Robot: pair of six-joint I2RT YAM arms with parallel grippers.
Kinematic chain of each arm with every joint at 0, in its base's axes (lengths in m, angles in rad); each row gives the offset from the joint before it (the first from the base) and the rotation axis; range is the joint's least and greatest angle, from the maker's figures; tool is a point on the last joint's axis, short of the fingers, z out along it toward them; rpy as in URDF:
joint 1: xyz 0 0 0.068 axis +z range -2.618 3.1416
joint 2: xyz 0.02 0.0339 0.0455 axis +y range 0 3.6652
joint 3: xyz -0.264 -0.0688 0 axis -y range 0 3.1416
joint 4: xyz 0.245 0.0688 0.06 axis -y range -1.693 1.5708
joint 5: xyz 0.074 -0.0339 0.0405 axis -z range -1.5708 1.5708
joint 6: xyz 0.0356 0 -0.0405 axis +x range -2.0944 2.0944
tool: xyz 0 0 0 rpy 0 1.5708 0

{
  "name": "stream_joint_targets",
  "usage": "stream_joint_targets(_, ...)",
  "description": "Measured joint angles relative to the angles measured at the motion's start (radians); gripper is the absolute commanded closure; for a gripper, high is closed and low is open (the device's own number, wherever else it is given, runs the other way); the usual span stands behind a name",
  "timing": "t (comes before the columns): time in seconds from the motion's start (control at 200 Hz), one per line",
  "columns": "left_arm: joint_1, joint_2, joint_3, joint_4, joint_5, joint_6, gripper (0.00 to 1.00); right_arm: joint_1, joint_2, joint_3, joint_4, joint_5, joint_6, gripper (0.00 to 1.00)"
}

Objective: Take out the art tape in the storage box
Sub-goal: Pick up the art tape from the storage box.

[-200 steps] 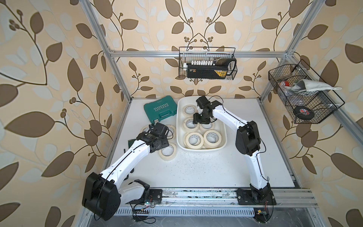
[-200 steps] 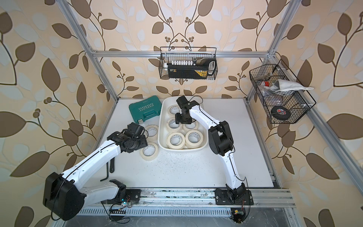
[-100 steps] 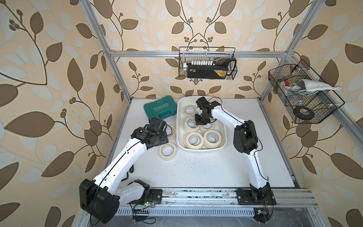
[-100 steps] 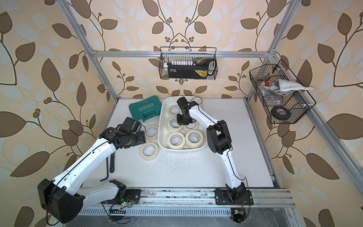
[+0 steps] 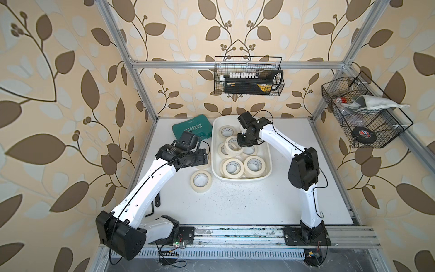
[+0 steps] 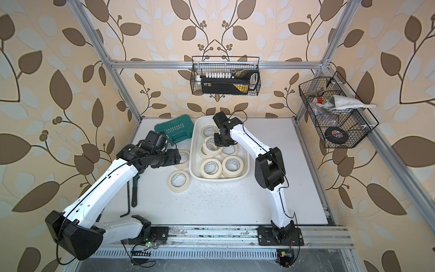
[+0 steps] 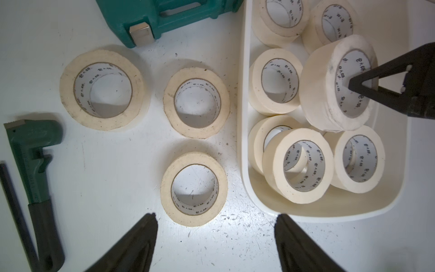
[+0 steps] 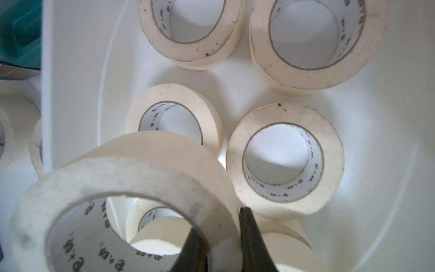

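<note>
place: robot test cell | cues: aluminium frame (image 5: 176, 64), wallpaper panels (image 5: 58, 94), base rail (image 5: 235, 233)

Green tool case (image 5: 191, 127) lying flat — green wrench (image 7: 33, 153) beside black hex key (image 7: 17, 212); wire basket (image 5: 249, 76) hanging at rear.

"EXPLOIT" on the green tool case (image 6: 175, 130)
</note>
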Motion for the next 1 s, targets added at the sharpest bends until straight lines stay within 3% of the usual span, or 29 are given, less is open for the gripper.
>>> stream_joint_targets(0.225,0.0,0.002,0.035,-0.001,0.098,0.035,0.08,0.085,-0.12,-0.073,-0.035,0.087,0.01,0.98)
stream_joint_targets(0.625,-0.002,0.068,0.063,0.001,0.28,0.064,0.08,0.255,-0.205,-0.157,-0.091,0.196,0.11,0.99)
stream_joint_targets(1.0,-0.049,0.142,0.066,0.063,0.34,0.069,0.12,0.324,-0.308,-0.243,-0.115,0.245,0.229,0.97)
